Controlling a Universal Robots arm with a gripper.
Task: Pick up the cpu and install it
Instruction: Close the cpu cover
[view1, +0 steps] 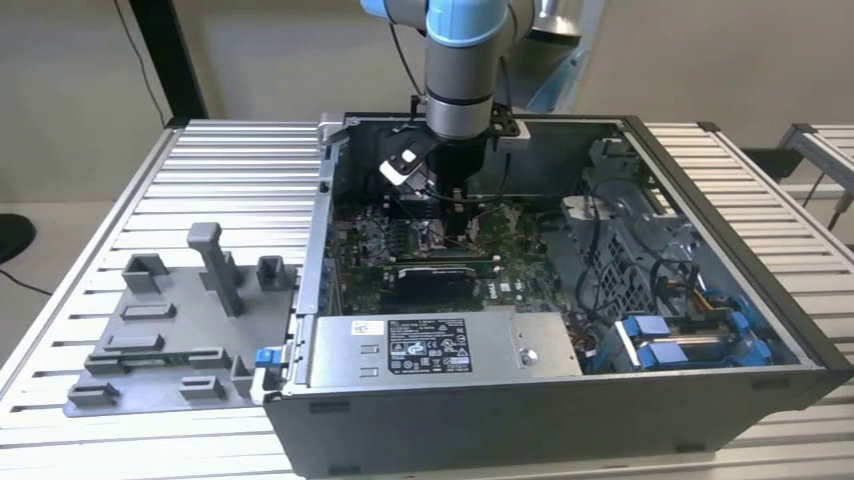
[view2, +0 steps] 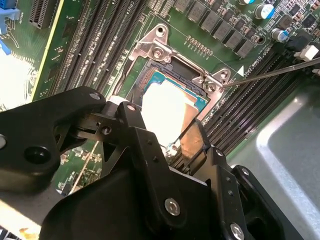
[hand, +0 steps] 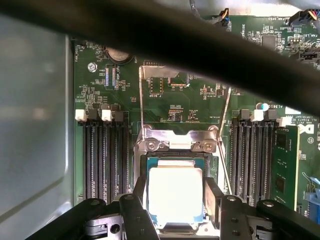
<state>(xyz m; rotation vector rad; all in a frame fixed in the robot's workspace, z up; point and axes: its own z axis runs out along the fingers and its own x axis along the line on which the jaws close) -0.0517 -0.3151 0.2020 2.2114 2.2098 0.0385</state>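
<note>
Gripper (view2: 162, 125): black, pointing straight down into the open computer case (view1: 694, 380). The upright approach probably keeps it clear of the case walls and cables.
Jaws: clamped on two opposite edges of the cpu (hand: 175, 192), so its top is left bare and it is held level.
Cpu position: inside the opening of the socket (hand: 175, 145), between the jaws. I cannot tell whether it is fully seated or just above the contacts.
Cpu facing: it lies flat with its silvery top up and its green underside rim toward the board.
Cpu axis: it is a little longer than wide, with its long axis along the memory slots. Its edges run parallel to the socket frame and to the memory slots (hand: 102, 160), which suits a straight drop-in fit.
Lever (view2: 270, 75): a thin metal rod, swung away from the socket so the opening is free.
Desk (view1: 80, 300): ribbed metal that carries the case. The grey fixture blocks (view1: 174, 330) sit on the exterior view's left, well apart from the gripper.
</note>
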